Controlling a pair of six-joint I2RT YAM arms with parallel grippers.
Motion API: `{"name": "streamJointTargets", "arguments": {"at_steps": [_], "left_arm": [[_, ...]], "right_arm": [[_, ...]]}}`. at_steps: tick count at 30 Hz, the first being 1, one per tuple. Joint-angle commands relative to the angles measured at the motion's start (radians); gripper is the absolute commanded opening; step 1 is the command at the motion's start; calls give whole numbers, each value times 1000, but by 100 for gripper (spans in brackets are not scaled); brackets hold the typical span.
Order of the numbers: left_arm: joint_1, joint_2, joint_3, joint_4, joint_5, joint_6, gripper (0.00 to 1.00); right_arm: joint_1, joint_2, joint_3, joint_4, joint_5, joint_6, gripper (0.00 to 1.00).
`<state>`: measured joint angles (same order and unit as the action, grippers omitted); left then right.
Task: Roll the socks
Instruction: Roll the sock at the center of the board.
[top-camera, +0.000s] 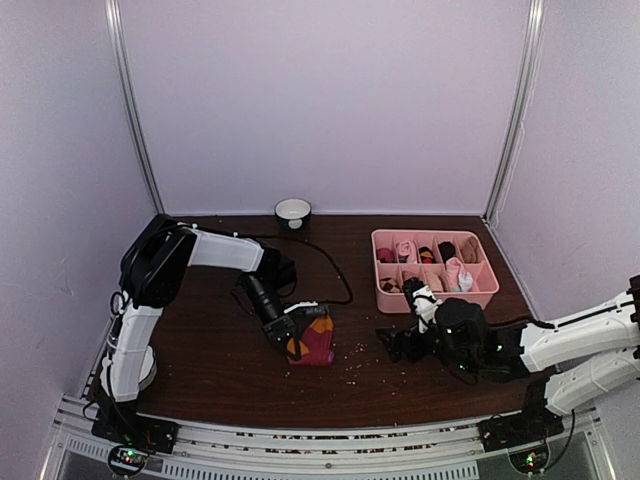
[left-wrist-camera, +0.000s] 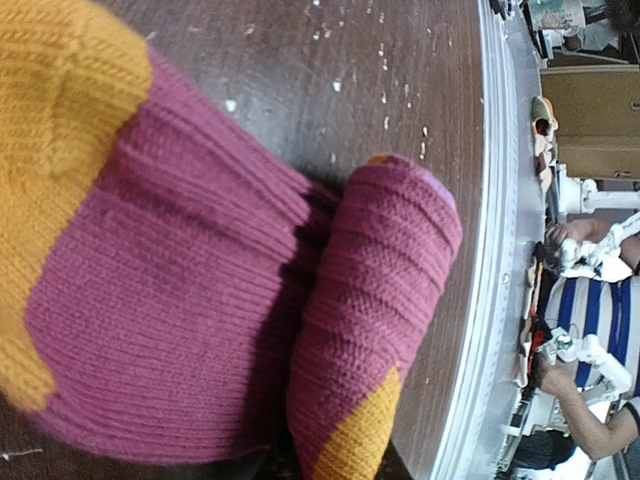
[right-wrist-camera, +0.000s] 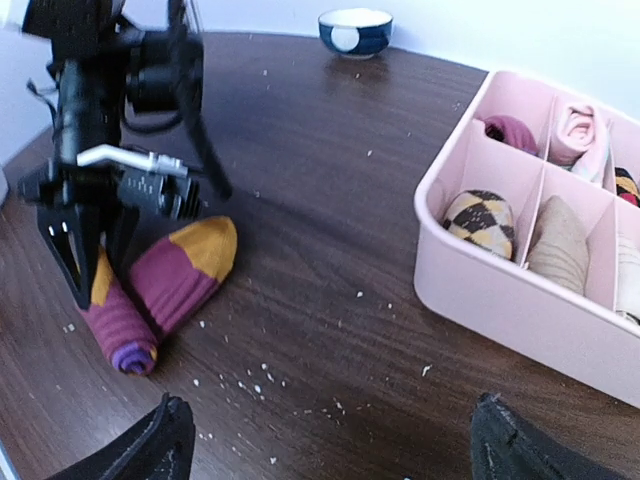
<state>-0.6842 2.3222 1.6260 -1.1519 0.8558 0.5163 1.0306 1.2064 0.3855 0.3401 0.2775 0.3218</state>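
Right wrist view: left gripper (right-wrist-camera: 80, 275) pinches the folded dark red sock (right-wrist-camera: 165, 285) lying left of centre on the table (right-wrist-camera: 330, 250), while right gripper (right-wrist-camera: 335, 450) hangs spread wide, empty, near the pink tray (right-wrist-camera: 480, 290).

Tabletop (right-wrist-camera: 320, 250) lies open between the red sock (right-wrist-camera: 170, 275) and pink tray (right-wrist-camera: 500, 290); left pincer (right-wrist-camera: 95, 262) blocks the sock.

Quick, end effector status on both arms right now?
Left end effector: closed on the dark red sock.
Right end effector: open, holding nothing.
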Motion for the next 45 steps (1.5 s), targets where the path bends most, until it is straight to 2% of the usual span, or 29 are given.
{"name": "streamJointTargets", "arguments": {"at_steps": [1,3,6,11,16,22,29,37,39,40,42,45], "left_arm": [[17,67,14,-3,-108,-68,13],[18,80,30,-13,-116,-89,13],[21,103,56,-33,-109,-112,13],[21,136,84,-48,-134,-127,14],[21,157,105,-61,-153,-133,14],[27,151,104,-62,-149,-130,14],[41,123,94,-36,-134,-129,17],[55,41,51,4,-120,-119,26],[59,3,33,27,-117,-123,32],[61,-18,22,37,-110,-122,40],[64,-78,-3,60,-101,-98,94],[68,-253,-126,206,-178,-79,98]], "right_arm": [[83,125,67,-12,92,-140,96],[118,190,112,24,62,-180,96],[155,306,164,123,-72,-298,91],[164,476,261,243,-230,-483,85],[155,616,387,193,-338,-576,76],[114,688,452,165,-401,-583,59],[99,743,465,111,-396,-576,20],[81,791,429,83,-399,-465,21],[69,811,430,58,-421,-426,19],[58,822,430,46,-438,-397,16],[28,834,430,29,-501,-328,10],[-26,845,401,63,-609,-215,5]]}}
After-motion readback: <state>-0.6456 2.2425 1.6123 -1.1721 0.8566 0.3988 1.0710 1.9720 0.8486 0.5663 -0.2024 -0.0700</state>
